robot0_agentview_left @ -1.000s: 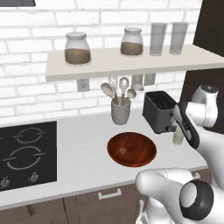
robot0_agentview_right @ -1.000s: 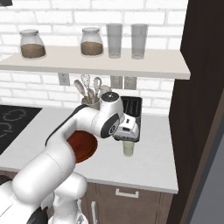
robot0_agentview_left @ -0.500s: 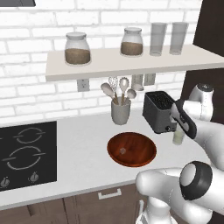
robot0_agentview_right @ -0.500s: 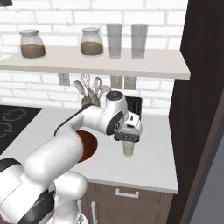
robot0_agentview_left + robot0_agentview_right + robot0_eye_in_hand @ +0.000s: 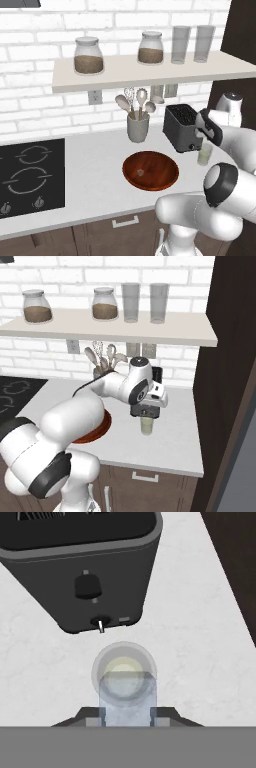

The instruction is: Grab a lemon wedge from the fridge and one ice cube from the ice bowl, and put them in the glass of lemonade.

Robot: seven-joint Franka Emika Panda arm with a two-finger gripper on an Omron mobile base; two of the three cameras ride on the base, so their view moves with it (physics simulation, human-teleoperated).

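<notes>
My gripper (image 5: 126, 714) is shut on the ice cube (image 5: 125, 702), a pale translucent block between the fingertips (image 5: 92, 717). It hangs directly above the glass of lemonade (image 5: 125, 664), a small clear tumbler of pale yellow liquid on the white counter. The gripper (image 5: 146, 411) hovers just over the glass (image 5: 146, 427) in front of the toaster; from the left I see gripper (image 5: 205, 136) and glass (image 5: 204, 155) too. The ice bowl (image 5: 161, 176), reddish-brown wood, lies left of the glass with a small pale piece (image 5: 141, 172) in it. The lemon wedge is hidden; the fridge is out of view.
A black toaster (image 5: 182, 127) stands right behind the glass. The grey utensil cup (image 5: 138, 127) is behind the bowl, with a stovetop (image 5: 30, 175) at far left. A shelf (image 5: 150, 70) above carries jars and two tall glasses. A dark tall panel (image 5: 230, 356) bounds the counter on the right.
The hand has edged slightly to settle over the glass. The grip on the ice cube is unchanged, and nothing else moved.
</notes>
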